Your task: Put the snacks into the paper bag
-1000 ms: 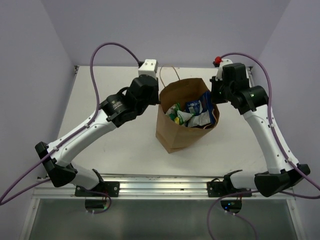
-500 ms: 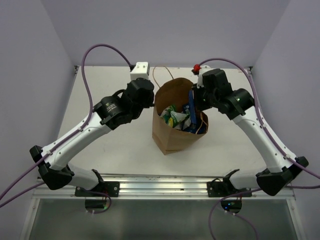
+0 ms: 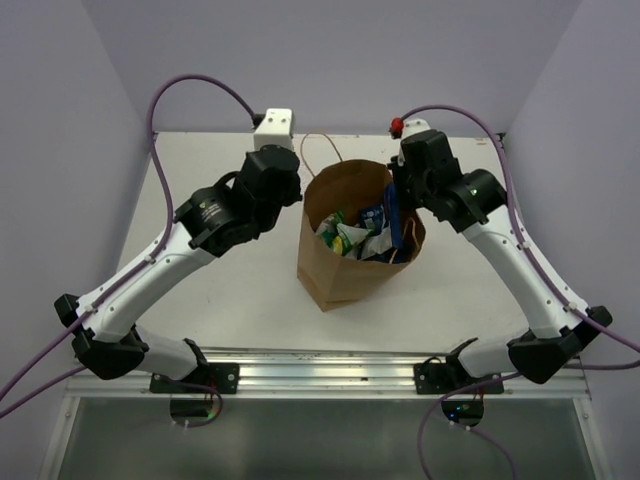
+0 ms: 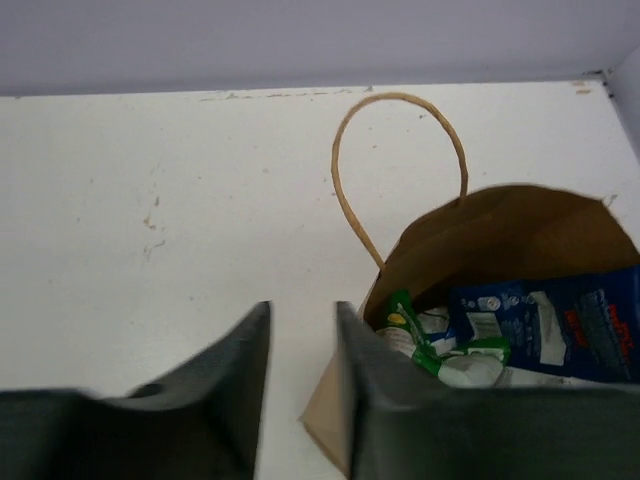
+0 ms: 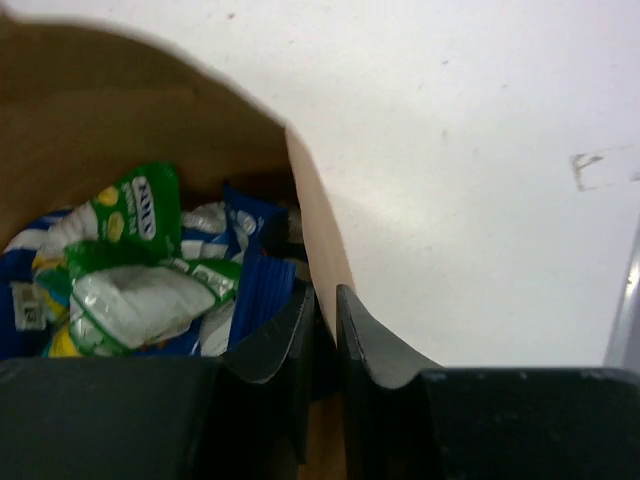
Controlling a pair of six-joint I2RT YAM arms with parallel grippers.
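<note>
My overhead camera sits high behind the arm bases and looks down and forward, taking in the whole tabletop (image 3: 230,290) up to the far wall, with the paper bag (image 3: 345,275) mid-frame. The left wrist camera rides low and close, peering past the left gripper (image 4: 302,325) across the tabletop toward that wall, the bag's mouth at lower right. The right wrist camera is nearest, staring down over the right gripper (image 5: 325,305) at the bag's rim. All three share the open mouth and the snacks (image 3: 352,232) inside.
</note>
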